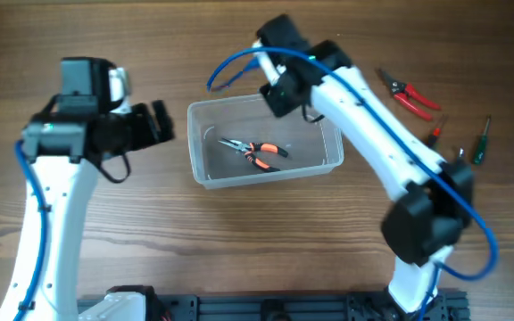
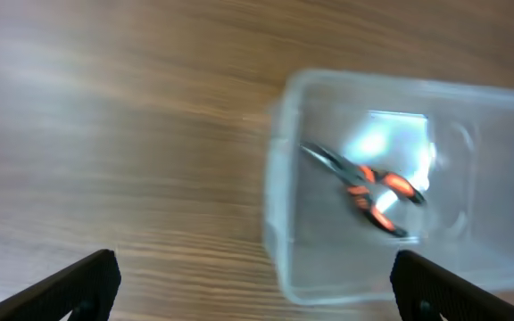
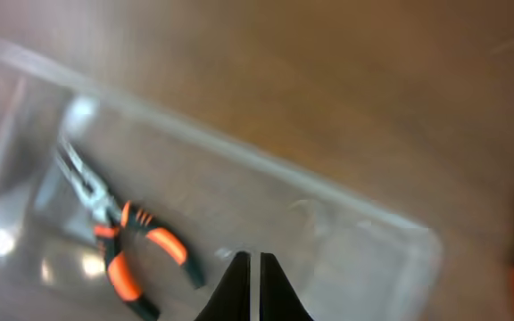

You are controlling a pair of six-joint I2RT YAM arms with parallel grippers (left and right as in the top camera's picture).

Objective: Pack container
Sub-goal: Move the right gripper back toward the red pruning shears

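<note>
The wooden table (image 1: 239, 259) carries the clear container (image 1: 270, 173) near its centre, between the 2 arms. The left gripper (image 1: 162, 123) hovers just beside the tub's left end, fingers spread wide and holding nothing. The right gripper (image 3: 254, 260) hangs over the far rim, fingers pressed together and empty. 1 pair of orange-handled pliers (image 1: 255, 152) lies flat inside the tub. Well to the right, red-handled cutters (image 1: 409, 94) and 2 screwdrivers, red (image 1: 435, 131) and green (image 1: 481, 143), lie on the table. Likely risks: the right arm, swinging toward those tools, could clip the light tub's rim and shove or tip it. A closed gripper reaching the cutters would only push them, and the slim screwdrivers could roll when nudged.
</note>
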